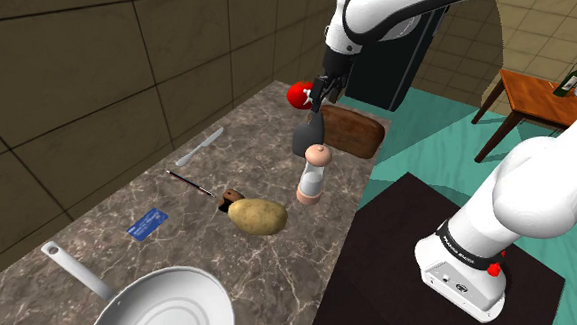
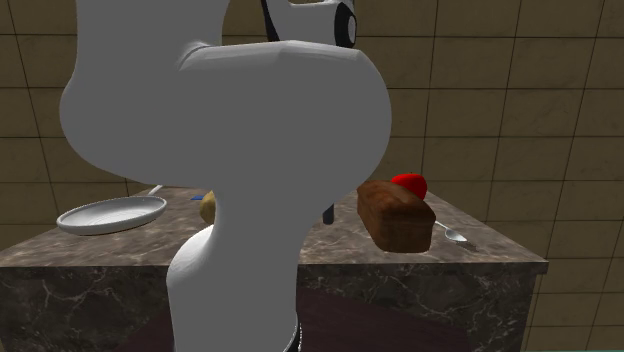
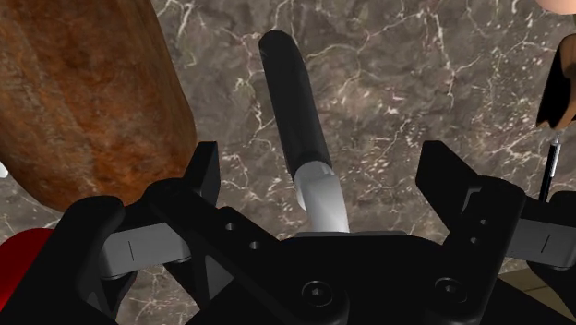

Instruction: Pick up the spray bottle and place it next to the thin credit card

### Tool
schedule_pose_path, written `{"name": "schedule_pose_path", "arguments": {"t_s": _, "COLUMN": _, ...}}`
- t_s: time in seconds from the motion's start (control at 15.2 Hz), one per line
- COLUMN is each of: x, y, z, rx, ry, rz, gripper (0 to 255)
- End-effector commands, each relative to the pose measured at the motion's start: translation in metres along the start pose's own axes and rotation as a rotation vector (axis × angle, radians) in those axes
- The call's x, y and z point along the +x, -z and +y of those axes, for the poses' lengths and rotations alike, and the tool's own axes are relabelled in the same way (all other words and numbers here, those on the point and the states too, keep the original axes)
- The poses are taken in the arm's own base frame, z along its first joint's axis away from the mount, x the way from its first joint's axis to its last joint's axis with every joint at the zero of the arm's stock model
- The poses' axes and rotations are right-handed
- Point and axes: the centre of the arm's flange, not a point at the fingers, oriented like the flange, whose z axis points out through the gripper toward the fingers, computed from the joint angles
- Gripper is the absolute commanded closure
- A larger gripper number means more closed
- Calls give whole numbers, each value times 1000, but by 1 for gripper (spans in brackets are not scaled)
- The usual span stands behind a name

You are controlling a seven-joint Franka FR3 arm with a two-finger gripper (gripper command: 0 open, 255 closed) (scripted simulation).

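On the marble bench (image 1: 98, 210) in front of me, a pale pink and white pepper mill (image 1: 314, 173) stands upright near the edge that faces the robot's stand, between a brown loaf (image 1: 355, 132) and a potato (image 1: 257, 216). The blue credit card (image 1: 147, 224) lies flat well apart from the mill, beyond the potato and near a grey frying pan (image 1: 173, 312). The robot's black hand (image 1: 319, 95) hangs above the bench just past the mill, beside the loaf, with a red object (image 1: 298, 94) behind it. Seen from the wrist, its fingers (image 3: 198, 175) stand apart and grip nothing. The dark grey spray bottle (image 3: 294, 102) lies below, between them and untouched.
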Motion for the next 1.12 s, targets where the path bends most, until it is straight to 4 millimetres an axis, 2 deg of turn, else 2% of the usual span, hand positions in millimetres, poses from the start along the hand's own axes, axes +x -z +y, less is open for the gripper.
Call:
{"name": "schedule_pose_path", "arguments": {"t_s": 0.0, "x": 0, "y": -1, "z": 0, "rx": 0, "ry": 0, "rz": 0, "gripper": 0}}
{"name": "schedule_pose_path", "arguments": {"t_s": 0.2, "x": 0, "y": -1, "z": 0, "rx": 0, "ry": 0, "rz": 0, "gripper": 0}}
{"name": "schedule_pose_path", "arguments": {"t_s": 0.26, "x": 0, "y": -1, "z": 0, "rx": 0, "ry": 0, "rz": 0, "gripper": 255}}
{"name": "schedule_pose_path", "arguments": {"t_s": 0.86, "x": 0, "y": -1, "z": 0, "rx": 0, "ry": 0, "rz": 0, "gripper": 255}}
{"name": "schedule_pose_path", "arguments": {"t_s": 1.06, "x": 1, "y": 15, "z": -1, "rx": 0, "ry": 0, "rz": 0, "gripper": 255}}
